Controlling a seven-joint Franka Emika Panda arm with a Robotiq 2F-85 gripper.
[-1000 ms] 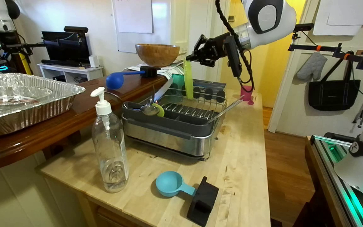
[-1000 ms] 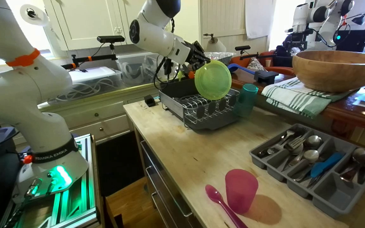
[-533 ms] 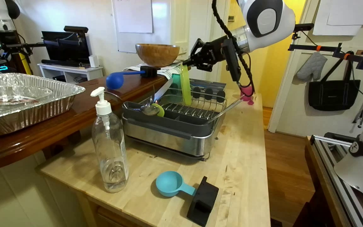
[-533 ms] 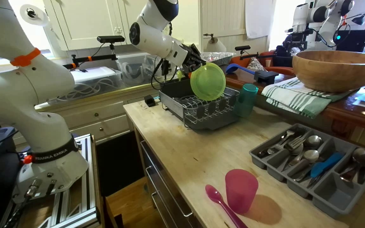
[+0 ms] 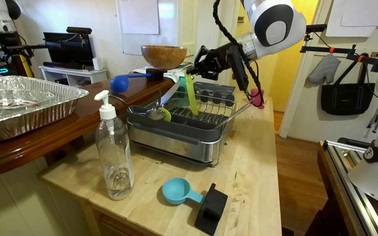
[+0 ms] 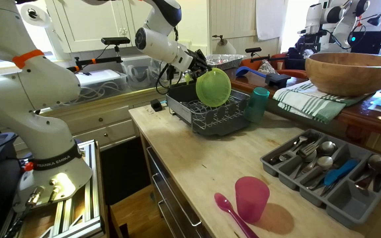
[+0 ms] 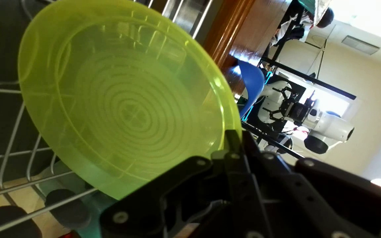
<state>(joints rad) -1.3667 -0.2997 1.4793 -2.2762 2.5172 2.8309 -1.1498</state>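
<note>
Within FRANKA EMIKA arm's [image 6: 41, 89] pincer [image 7: 239, 137], plate [image 6: 213, 88]

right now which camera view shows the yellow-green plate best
The wrist view: the yellow-green plate appears large, its ringed surface clear. In an exterior view the plate looks nearly edge-on; in an exterior view the plate looks round but small.

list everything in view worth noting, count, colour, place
plate: one, lime, in gripper
dish rack: one, grey and silver, table
tumbler: one, teal, by rack
pump bottle: one, clear, table
scoop: one, light blue, table
cup: one, pink, table
spoon: one, pink, beside cup
cutlery tray: one, grey, table
ladle: one, blue, wooden counter
large foil tray: one, silver, counter
bowl: one, brown, on towel
towel: one, white and green, counter
robot's arm: one, white, over table
gripper: one, black, plate's rim
</note>
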